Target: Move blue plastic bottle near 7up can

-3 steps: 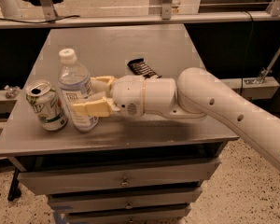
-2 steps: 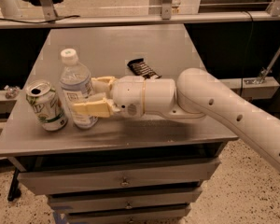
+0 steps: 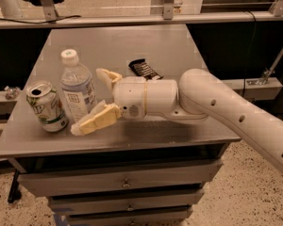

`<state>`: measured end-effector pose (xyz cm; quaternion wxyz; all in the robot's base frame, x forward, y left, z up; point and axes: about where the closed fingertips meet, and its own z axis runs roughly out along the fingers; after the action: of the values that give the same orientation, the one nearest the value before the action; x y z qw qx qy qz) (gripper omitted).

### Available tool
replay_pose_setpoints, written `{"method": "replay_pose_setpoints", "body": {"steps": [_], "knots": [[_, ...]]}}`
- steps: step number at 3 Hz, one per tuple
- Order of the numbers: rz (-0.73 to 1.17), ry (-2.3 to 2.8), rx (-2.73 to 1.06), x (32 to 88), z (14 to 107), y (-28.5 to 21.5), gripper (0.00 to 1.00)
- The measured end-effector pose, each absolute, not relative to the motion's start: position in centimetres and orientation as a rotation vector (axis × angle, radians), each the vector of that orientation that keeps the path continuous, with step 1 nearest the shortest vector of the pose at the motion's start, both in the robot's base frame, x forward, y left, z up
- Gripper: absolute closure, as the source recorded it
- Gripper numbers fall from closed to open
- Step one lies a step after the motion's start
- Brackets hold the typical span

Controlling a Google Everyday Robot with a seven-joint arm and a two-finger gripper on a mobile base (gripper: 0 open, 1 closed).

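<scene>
Here's the grey table [image 3: 132,46] filling the middle of the view, with drawers [image 3: 127,182] stacked under its front edge. My white arm [image 3: 236,112] comes in from 4 o'clock and lies low across the tabletop, pointing toward 9 o'clock.

At its end is my gripper [image 3: 90,100], and it's released: the two tan fingers are spread wide, clenched on nothing. The far finger [image 3: 108,75] sticks up at about 2 o'clock of the bottle, with a clear gap between them. The near finger [image 3: 96,120] slants down toward 8 o'clock, its tip low in front of the bottle's foot. I can't tell whether that tip touches the plastic.

The blue plastic bottle [image 3: 78,91] stands upright on the left part of the table, white cap on top, label facing me, sitting in the mouth of my open fingers. Just beside it, at its 9 o'clock, stands the 7up can [image 3: 47,106], upright, opening up, green and white, roughly half the bottle's height. The two are very close, perhaps touching.

Smallest of all, a flat black snack bar [image 3: 145,69] lies at 12 o'clock of my wrist housing, near the table's centre, well apart from the can.
</scene>
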<state>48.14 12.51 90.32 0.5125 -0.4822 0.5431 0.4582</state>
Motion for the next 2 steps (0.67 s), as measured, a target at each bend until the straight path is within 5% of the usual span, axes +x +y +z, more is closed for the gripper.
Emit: {"method": "replay_pose_setpoints", "body": {"steps": [2], "knots": [[0.919, 1.315, -1.230, 49.6, 93.9, 5.4, 0.00]]}}
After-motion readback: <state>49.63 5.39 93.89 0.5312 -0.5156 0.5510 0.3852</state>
